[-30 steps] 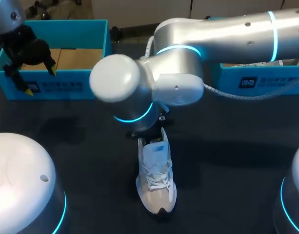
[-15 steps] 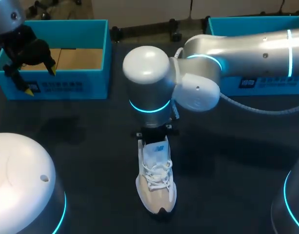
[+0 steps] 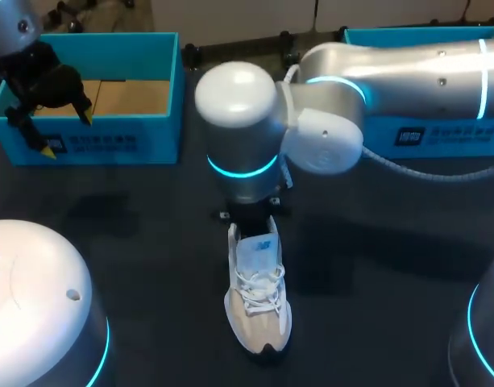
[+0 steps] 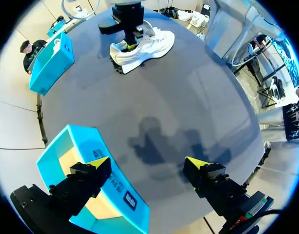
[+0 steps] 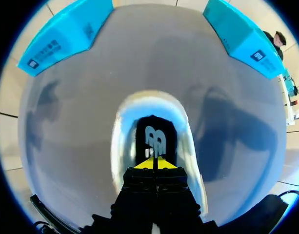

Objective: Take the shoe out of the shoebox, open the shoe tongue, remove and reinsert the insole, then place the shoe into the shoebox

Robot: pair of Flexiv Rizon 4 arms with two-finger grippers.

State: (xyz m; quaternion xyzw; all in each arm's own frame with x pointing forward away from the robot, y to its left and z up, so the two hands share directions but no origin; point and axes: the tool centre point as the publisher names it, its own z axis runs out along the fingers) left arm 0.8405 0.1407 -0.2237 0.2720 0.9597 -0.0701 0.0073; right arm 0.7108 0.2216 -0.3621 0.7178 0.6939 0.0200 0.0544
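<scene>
The dark surface [image 3: 150, 242] carries two open blue shoeboxes at its far side, one to the left [image 3: 110, 48] and one to the right [image 3: 424, 137]. The right arm [image 3: 408, 72] reaches past the middle and stands over the heel end of the white shoe [image 3: 259, 310], which rests upright on the surface near the middle, toe toward the robot, well apart from both boxes. The right pincer [image 5: 154, 163] is clenched, tips pressed together above the shoe's opening; whether anything thin is pinched cannot be told. The left pincer [image 3: 67, 135] hangs released over the left shoebox's front wall.
</scene>
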